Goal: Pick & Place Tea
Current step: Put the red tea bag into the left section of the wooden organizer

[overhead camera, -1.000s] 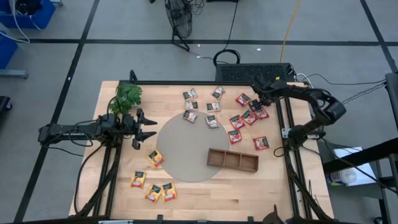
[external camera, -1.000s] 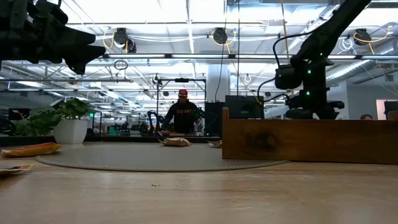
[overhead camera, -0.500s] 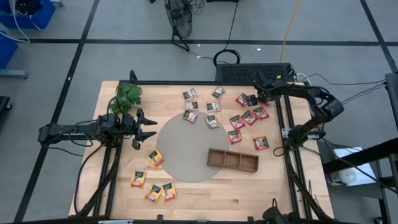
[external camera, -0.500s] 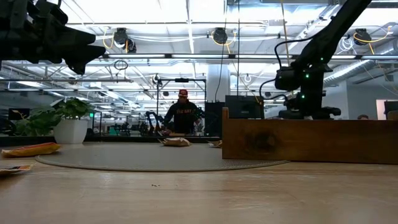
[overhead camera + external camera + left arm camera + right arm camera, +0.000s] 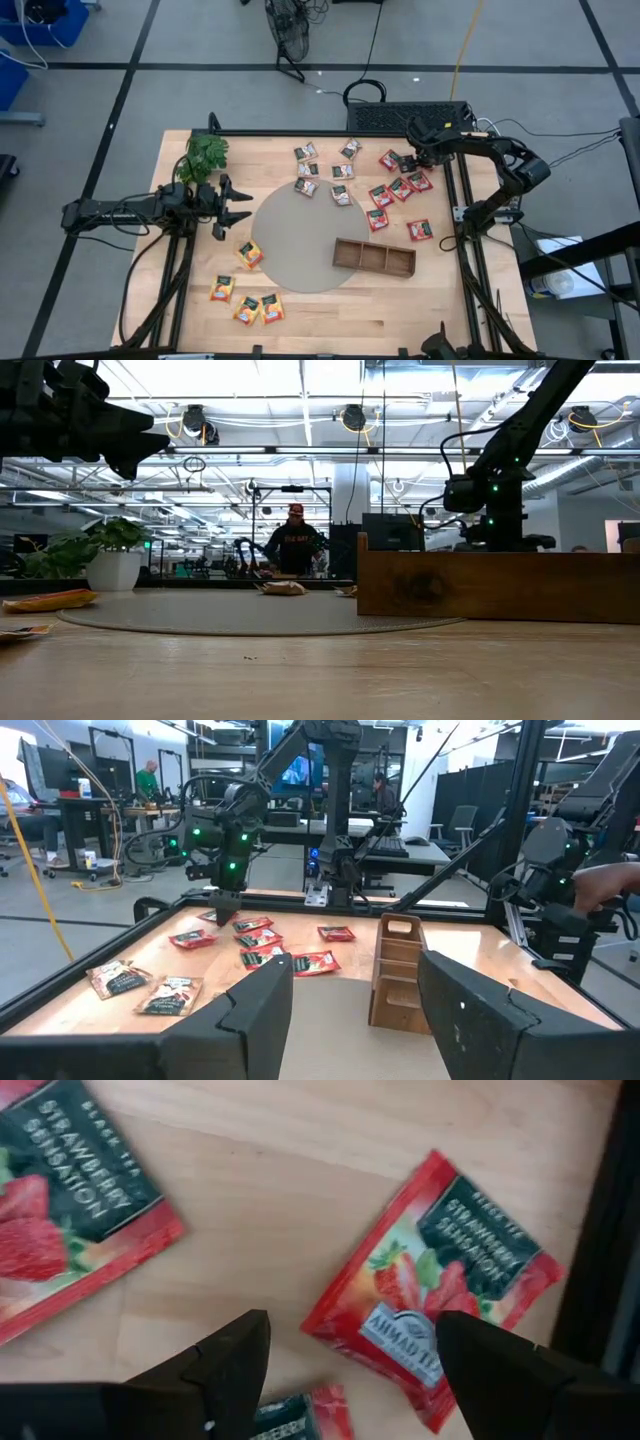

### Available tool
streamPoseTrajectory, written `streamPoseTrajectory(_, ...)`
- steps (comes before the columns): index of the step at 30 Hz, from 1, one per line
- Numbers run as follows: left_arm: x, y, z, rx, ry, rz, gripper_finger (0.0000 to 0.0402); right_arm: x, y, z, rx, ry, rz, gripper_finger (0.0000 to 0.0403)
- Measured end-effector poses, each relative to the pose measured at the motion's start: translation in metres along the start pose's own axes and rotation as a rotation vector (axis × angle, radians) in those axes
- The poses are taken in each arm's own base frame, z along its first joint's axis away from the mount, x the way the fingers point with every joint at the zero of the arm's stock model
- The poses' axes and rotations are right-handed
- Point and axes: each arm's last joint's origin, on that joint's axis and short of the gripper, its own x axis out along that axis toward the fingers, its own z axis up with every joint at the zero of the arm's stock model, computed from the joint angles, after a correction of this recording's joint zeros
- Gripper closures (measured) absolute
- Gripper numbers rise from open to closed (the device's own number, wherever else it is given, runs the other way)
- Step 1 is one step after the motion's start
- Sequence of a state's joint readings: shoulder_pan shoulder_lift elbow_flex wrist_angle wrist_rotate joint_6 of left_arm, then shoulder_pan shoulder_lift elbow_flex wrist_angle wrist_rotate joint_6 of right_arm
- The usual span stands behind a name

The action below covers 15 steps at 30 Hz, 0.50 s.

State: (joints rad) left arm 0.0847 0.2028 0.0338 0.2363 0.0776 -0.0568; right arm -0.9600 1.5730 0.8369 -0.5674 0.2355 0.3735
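Note:
Tea sachets lie flat on the wooden table: red ones (image 5: 400, 188) at the far right, grey-white ones (image 5: 307, 170) at the far middle, orange ones (image 5: 247, 309) near left. My right gripper (image 5: 408, 161) points steeply down over the red group, open. In the right wrist view a red strawberry sachet (image 5: 435, 1295) lies just beyond the gap between its fingers (image 5: 350, 1370), and I see no touch. My left gripper (image 5: 235, 205) waits open and level at the table's left, also seen in its wrist view (image 5: 355, 1010).
A long wooden compartment tray (image 5: 374, 257) lies near right on the edge of a round grey mat (image 5: 300, 240). A green sprig (image 5: 205, 153) stands at the far left. More red sachets (image 5: 70, 1220) lie close around my right gripper. The black frame rail (image 5: 620, 1230) runs beside it.
My right gripper has sunk slightly over the red sachets and rolled a little about its pointing line, staying open. The sachets have not moved.

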Motion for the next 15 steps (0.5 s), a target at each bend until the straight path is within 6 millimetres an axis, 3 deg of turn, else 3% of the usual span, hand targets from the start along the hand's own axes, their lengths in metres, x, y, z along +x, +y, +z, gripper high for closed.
streamPoseTrajectory(6, 0.0, 0.0, 0.0, 0.0, 0.0, 0.0, 0.0188, 0.0, 0.0, -0.0001, 0.0, 0.001, 0.0, 0.0188)
streamPoseTrajectory(15, 0.0, 0.0, 0.0, 0.0, 0.0, 0.0, 0.0188, 0.0, 0.0, 0.0, 0.0, -0.001, 0.0, 0.0296)
